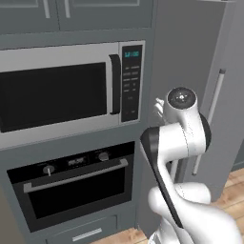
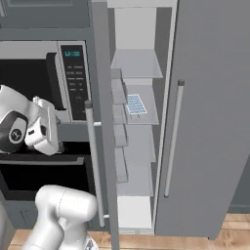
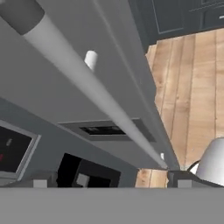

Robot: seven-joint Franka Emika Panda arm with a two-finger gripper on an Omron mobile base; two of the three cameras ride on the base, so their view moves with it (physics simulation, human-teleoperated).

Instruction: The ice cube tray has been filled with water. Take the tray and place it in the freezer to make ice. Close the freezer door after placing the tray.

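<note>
**Ice cube tray** (image 2: 136,104): flat on a middle white shelf inside the freezer (image 2: 138,146), cells of pale blue water (image 2: 137,102) facing up, toward the front half of the shelf. Placement appears done.

**Freezer door** (image 2: 101,122): stands open, edge-on in the right base view, its long silver bar handle (image 2: 93,163) on the side facing the arm. In the hand view the handle (image 3: 87,87) runs diagonally across the frame with the dark dispenser recess (image 3: 105,130) behind it.

**Gripper** (image 3: 109,181): fingers spread wide, pinching nothing, set close beside the door's outer face. Whether either tip touches the panel or handle is hard to tell from this angle.

**Risks, judged from the layout:**
- A push landing on the bar instead of the flat panel could let the fingers slip off or hook behind it, so the door swings only partway.
- A push near the hinge side would give poor leverage and leave the door ajar.
- A hard shove could jolt the shelf and spill water from the tray.
- The microwave (image 2: 44,80) sits just beside the arm; a wide elbow swing could strike it.
</note>
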